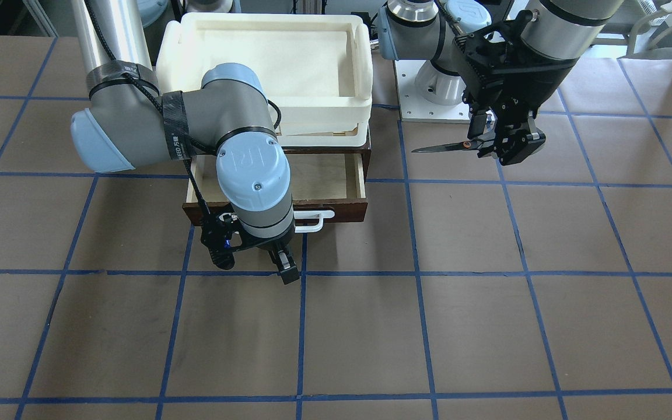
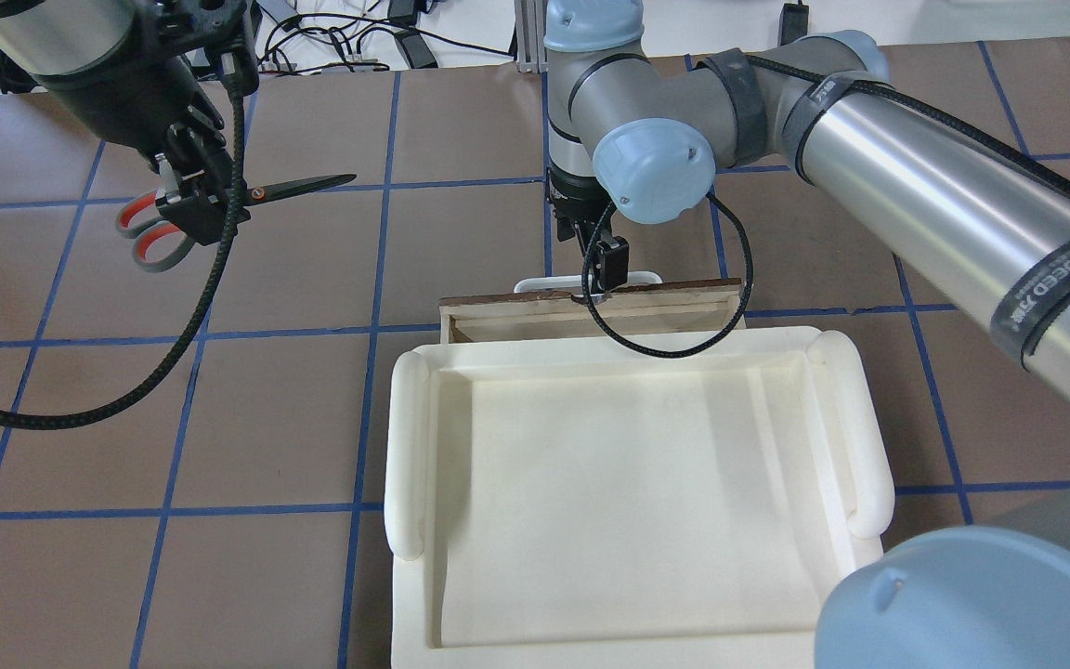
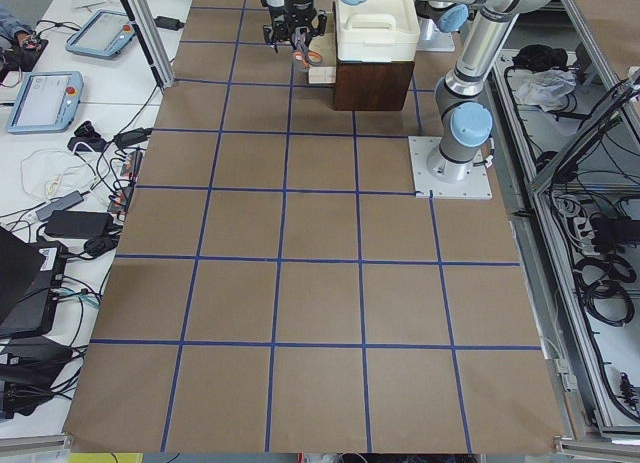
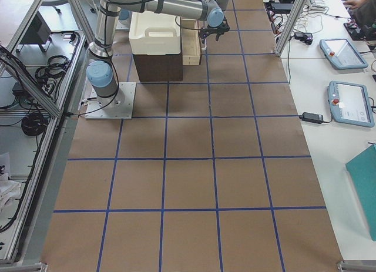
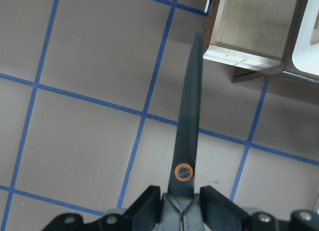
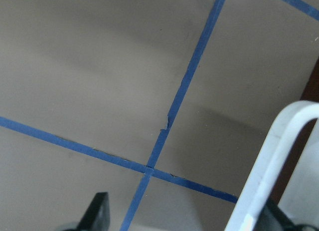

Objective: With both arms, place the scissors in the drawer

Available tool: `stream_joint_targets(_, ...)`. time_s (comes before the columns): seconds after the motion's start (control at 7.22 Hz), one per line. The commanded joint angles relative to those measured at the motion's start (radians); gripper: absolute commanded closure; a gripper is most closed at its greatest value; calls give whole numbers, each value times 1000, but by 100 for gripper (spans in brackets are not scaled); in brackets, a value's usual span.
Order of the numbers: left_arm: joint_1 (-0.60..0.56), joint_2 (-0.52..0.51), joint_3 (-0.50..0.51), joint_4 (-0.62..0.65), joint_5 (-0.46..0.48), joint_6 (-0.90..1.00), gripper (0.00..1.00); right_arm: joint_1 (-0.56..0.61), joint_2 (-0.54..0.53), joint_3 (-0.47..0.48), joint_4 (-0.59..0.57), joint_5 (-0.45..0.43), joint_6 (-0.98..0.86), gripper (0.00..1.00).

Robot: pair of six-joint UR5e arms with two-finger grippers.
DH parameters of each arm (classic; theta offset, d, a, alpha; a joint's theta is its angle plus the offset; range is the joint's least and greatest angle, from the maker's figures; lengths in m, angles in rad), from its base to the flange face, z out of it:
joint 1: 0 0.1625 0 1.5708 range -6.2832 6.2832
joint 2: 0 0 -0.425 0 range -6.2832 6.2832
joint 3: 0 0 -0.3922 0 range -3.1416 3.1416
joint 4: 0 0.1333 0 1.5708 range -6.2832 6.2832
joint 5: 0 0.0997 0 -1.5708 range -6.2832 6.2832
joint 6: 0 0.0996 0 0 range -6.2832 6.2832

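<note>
My left gripper [image 1: 502, 143] is shut on the scissors [image 1: 441, 147] and holds them in the air, off to the side of the drawer, blades level and pointing toward it. In the overhead view the grey and orange-red handles [image 2: 150, 228] stick out behind the gripper [image 2: 201, 200]. The left wrist view shows the dark blades [image 5: 188, 121] aimed at the drawer's corner [image 5: 249, 31]. The dark brown drawer [image 1: 336, 201] is pulled out, its pale inside bare. My right gripper [image 1: 280, 262] is open just in front of the white bar handle [image 1: 312, 221]. The handle [image 6: 271, 156] runs close to one finger.
A white foam-like tray [image 1: 365, 64] sits on top of the cabinet above the drawer and fills the near part of the overhead view [image 2: 410, 446]. The right arm's elbow and wrist hang over the drawer's left part. The left arm's base plate [image 1: 423, 111] stands beside the cabinet.
</note>
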Motion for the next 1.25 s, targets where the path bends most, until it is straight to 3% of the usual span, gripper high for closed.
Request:
stream_joint_targets(0.0,0,1,2,-1,7,0,77,0,5,-7,0,-3,-2,0)
stream_joint_targets(0.42,-32,-14,11,-7,76,53,77,-2,8,-19,-2,-6,-31,0)
stream_joint_targets(1.11,-34,-20,5,4,63,58,81,-3,31,-48,-2,-6,-44,0)
